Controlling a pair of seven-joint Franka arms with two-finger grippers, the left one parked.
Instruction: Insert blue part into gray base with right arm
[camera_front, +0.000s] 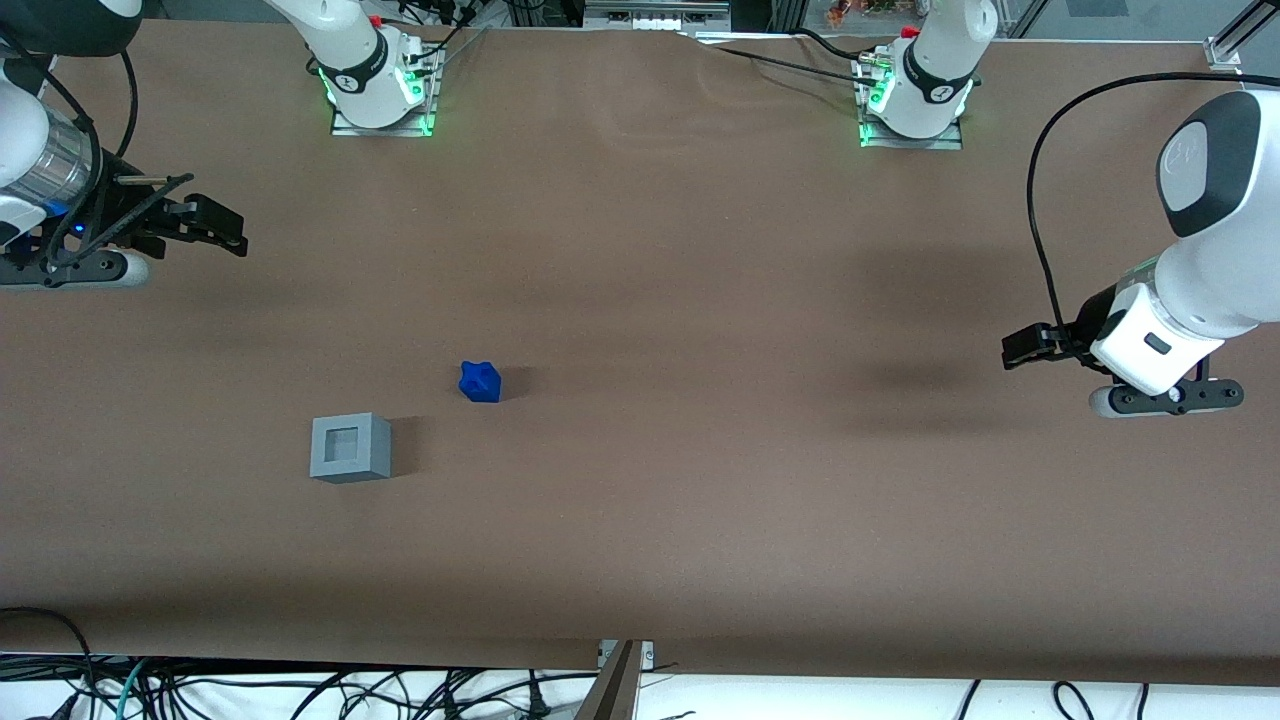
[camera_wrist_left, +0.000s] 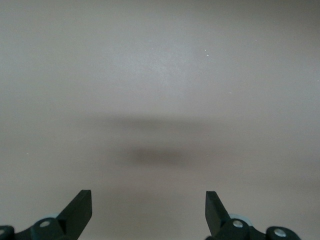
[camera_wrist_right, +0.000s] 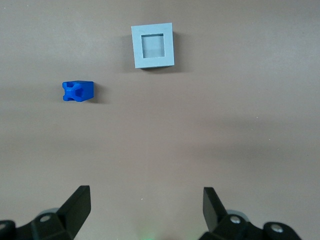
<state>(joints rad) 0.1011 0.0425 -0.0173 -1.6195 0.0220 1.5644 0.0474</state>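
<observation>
The gripper (camera_front: 225, 228) hangs wide open and empty above the working arm's end of the tabletop (camera_front: 700, 300), well apart from the blue part (camera_front: 480, 381), which lies near the gray base (camera_front: 349, 447).

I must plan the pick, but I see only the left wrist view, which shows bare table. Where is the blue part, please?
Observer: The blue part lies on the table, toward the working arm's end, apart from everything.
Operator: And the gray base?
Observer: The gray base stands beside the blue part, not touching it, nearer to the front camera. Its square recess faces up and holds nothing.
Operator: Where is the working claw?
Observer: The right arm's claw hangs at its own end of the table, farther from the front camera than both pieces. In the right wrist view its fingers are spread wide and hold nothing.
</observation>
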